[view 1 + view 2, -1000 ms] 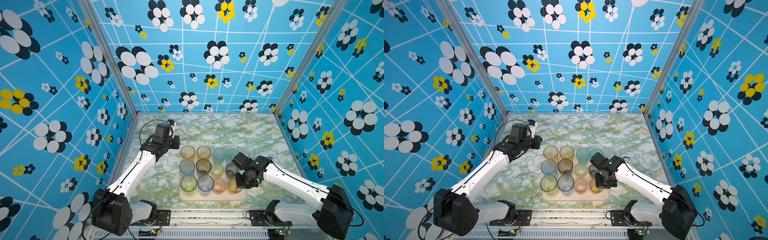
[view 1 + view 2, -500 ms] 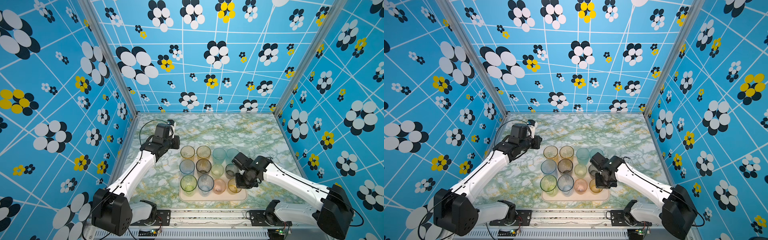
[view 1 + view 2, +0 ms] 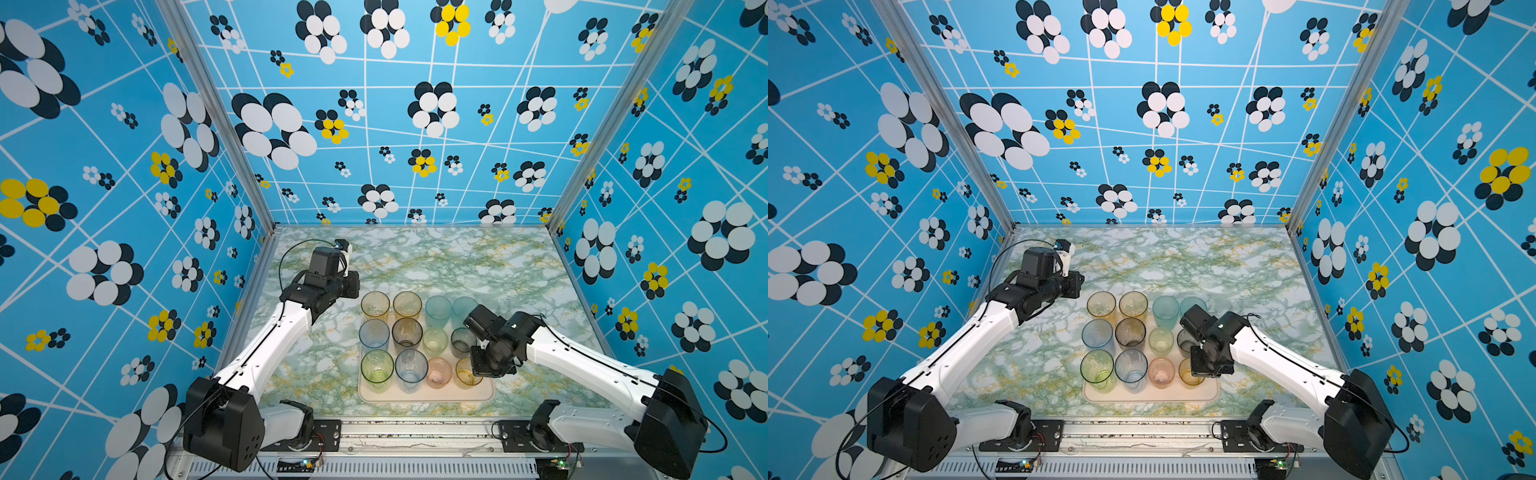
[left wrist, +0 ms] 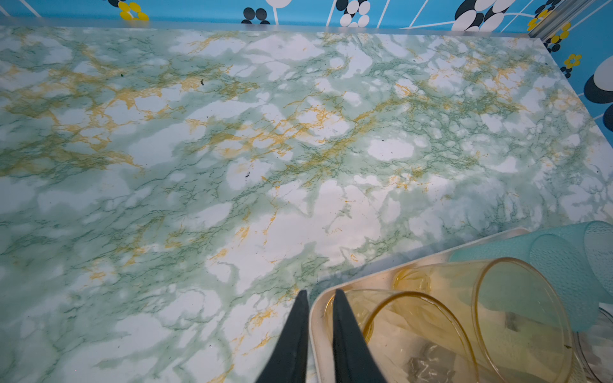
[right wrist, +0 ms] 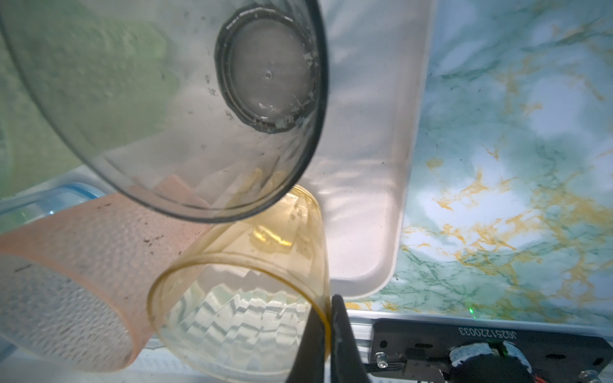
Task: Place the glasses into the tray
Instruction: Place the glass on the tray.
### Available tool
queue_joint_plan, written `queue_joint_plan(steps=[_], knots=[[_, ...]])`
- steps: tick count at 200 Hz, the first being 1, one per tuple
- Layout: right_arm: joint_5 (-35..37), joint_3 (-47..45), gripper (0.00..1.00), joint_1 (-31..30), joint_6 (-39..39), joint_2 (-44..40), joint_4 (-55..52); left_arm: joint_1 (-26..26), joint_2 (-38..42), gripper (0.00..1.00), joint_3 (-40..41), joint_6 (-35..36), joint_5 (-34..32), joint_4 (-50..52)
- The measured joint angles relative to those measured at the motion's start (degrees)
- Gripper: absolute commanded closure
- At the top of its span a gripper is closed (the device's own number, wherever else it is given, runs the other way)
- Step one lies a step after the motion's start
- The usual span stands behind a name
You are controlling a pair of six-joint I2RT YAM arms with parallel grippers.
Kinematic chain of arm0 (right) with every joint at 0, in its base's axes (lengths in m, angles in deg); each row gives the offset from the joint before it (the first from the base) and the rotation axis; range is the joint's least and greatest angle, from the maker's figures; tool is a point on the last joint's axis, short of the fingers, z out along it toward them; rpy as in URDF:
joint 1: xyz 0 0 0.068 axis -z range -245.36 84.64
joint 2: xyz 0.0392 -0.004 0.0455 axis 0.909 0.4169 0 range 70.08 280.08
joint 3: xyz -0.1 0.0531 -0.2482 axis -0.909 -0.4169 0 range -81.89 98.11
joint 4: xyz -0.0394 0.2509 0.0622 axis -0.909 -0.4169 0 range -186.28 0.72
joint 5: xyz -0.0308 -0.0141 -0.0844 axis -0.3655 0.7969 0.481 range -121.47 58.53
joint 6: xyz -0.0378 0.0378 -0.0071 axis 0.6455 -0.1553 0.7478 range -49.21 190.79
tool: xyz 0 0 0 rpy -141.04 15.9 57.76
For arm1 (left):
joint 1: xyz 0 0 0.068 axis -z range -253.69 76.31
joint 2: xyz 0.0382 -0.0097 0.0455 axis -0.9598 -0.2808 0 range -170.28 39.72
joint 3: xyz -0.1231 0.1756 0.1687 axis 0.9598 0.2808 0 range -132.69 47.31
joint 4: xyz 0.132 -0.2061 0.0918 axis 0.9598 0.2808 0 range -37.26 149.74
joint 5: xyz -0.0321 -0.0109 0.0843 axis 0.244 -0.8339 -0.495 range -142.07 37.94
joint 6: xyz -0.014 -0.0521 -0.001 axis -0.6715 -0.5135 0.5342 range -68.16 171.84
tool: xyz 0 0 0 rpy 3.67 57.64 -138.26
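Note:
The cream tray (image 3: 424, 397) (image 3: 1150, 397) lies near the table's front edge and holds several tinted glasses in three rows. My right gripper (image 5: 326, 298) (image 3: 478, 370) is shut on the rim wall of the short amber glass (image 5: 238, 298) (image 3: 465, 374), which is at the tray's front right corner. The smoky grey glass (image 5: 166, 116) and the pink glass (image 5: 83, 248) stand right beside it. My left gripper (image 4: 320, 293) hangs partly open and empty above the table near the tray's far left corner, next to a tall amber glass (image 4: 414, 331).
Blue flowered walls (image 3: 124, 249) close in the marble table (image 3: 457, 262) on three sides. A metal rail (image 3: 415, 432) with the black arm mounts (image 5: 481, 345) runs along the front edge, just below the tray.

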Motion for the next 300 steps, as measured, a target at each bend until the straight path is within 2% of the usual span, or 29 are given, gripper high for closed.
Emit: queue_joint_plan(steps=[300], knots=[[-0.04,-0.46,0.89,-0.02,0.26,0.44,0.63,0.00,0.02,0.82,0.00,0.22,-0.20,0.02]])
